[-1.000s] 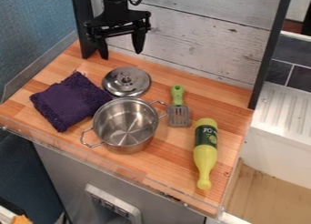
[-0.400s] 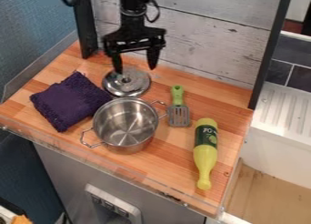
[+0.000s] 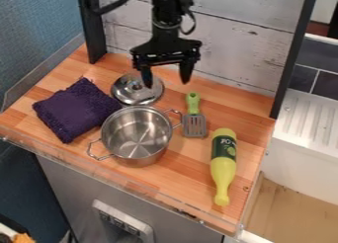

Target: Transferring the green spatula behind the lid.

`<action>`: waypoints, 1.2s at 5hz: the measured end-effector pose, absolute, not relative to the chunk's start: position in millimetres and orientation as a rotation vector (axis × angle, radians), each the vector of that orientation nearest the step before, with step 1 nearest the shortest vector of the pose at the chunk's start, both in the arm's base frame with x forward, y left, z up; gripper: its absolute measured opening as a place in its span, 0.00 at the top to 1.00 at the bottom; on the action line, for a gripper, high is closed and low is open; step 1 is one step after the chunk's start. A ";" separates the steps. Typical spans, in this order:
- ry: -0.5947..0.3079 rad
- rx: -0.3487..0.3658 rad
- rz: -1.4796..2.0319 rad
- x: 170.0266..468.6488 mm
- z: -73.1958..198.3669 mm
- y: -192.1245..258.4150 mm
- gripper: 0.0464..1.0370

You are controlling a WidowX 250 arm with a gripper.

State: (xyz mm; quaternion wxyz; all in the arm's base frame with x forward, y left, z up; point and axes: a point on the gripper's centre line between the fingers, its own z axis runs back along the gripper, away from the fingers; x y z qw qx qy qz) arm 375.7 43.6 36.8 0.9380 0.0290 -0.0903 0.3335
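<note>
Well, spread gripper (image 3: 166, 83) near the green spatula (image 3: 192, 104)

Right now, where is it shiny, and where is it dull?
In the camera view, bright streaks shine inside the steel pot and pale reflections show on the lid; the purple cloth looks dark and dull, with no glare; I can't make out a clear shadow beside the green spatula.
</note>
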 end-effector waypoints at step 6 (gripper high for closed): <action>-0.127 0.041 0.532 382.0 -7.8 0.2 0.65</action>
